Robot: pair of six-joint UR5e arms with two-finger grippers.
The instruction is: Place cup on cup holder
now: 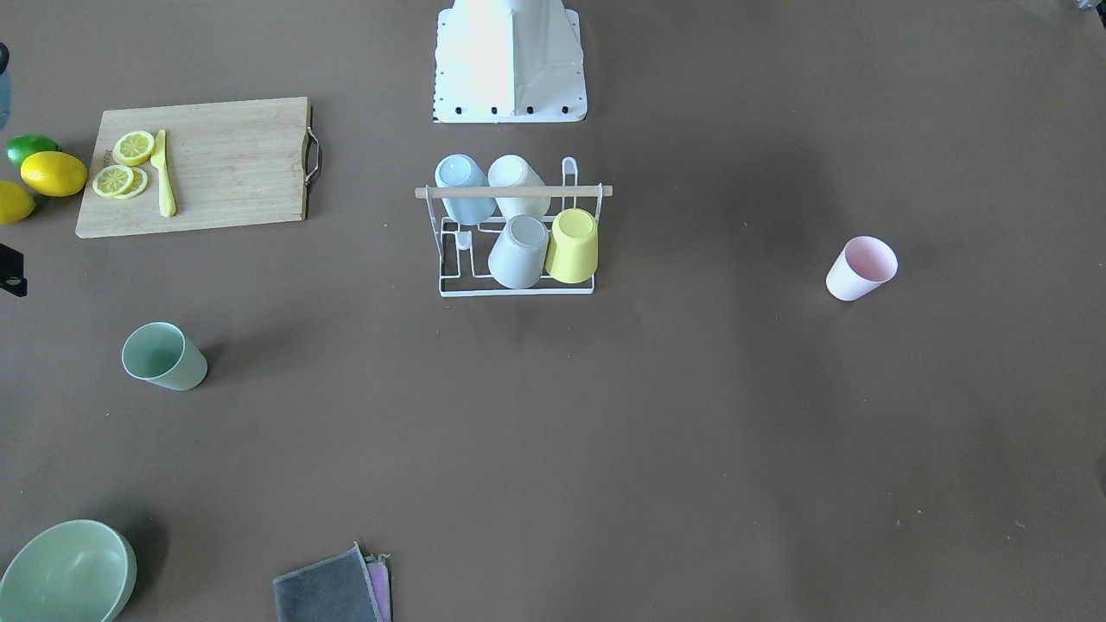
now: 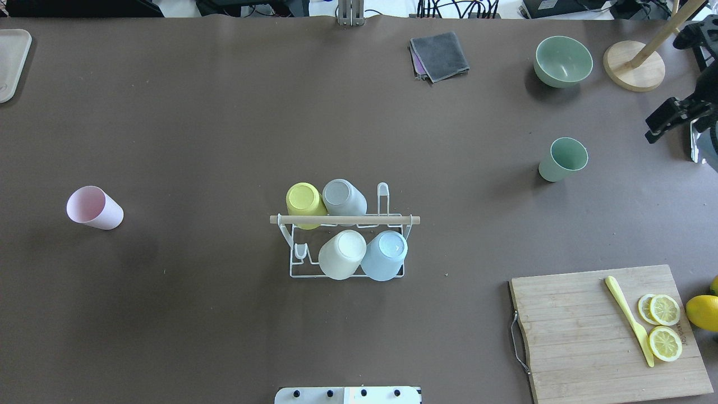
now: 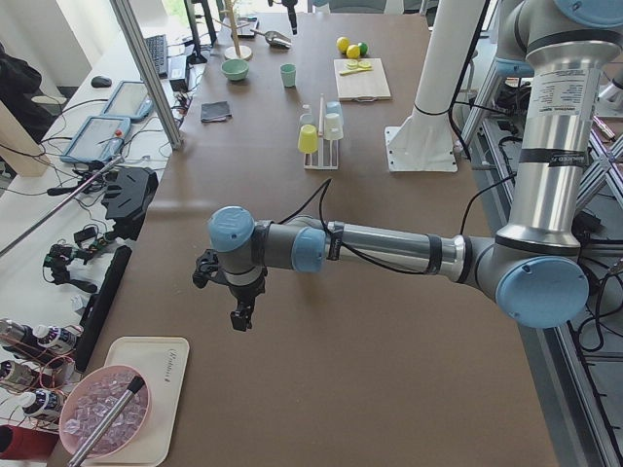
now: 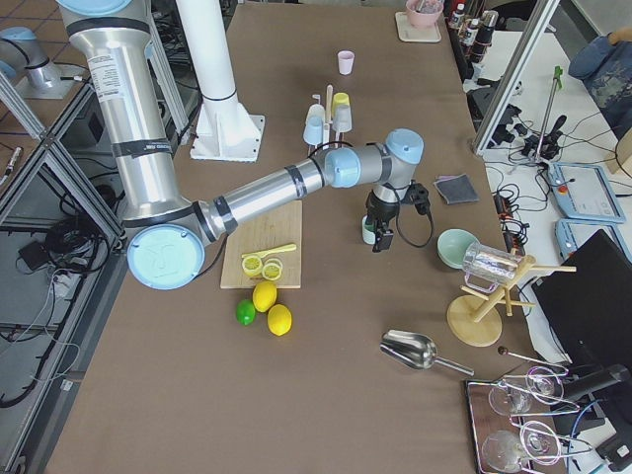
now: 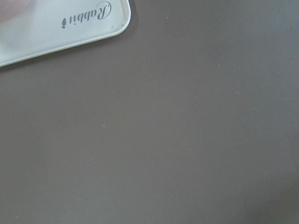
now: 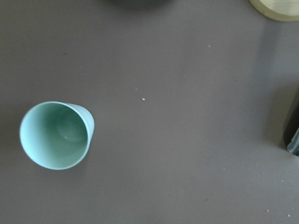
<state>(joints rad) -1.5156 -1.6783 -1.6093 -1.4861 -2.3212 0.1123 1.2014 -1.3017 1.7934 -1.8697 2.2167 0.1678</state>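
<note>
- Cup holder (image 2: 346,220): it stands mid-counter (image 2: 224,140), just in front of the robot's base, with the wooden rod lying across its top.
- On the holder I see four cups upside down on the prongs. A yellow cup (image 2: 305,202) and a grey cup (image 2: 342,197) are in the far row. A cream cup (image 2: 342,255) and a blue cup (image 2: 384,255) are in the row nearer the base. One wire prong in each row is bare.
- Green cup (image 2: 562,159): it stands upright, mouth up, on the robot's right side, well apart from the holder. It shows in the lower left of the right wrist view.
- Pink cup (image 2: 93,207): it stands upright on the robot's left side, also well apart from the holder.
- Right gripper (image 4: 380,240): it hangs fingers-down over the counter, close to the green cup and holding nothing that I can see. I cannot tell how wide its fingers are.
- Left gripper (image 3: 239,319): it hangs above bare counter near a white tray (image 5: 60,23), far from the holder. It shows only in the side view, so I cannot tell the spread of its fingers.
- Other items: a cutting board (image 2: 606,331) carries lemon slices (image 2: 664,325) and a yellow knife (image 2: 629,320). A green bowl (image 2: 562,60) and a folded grey cloth (image 2: 439,55) lie at the far edge.
</note>
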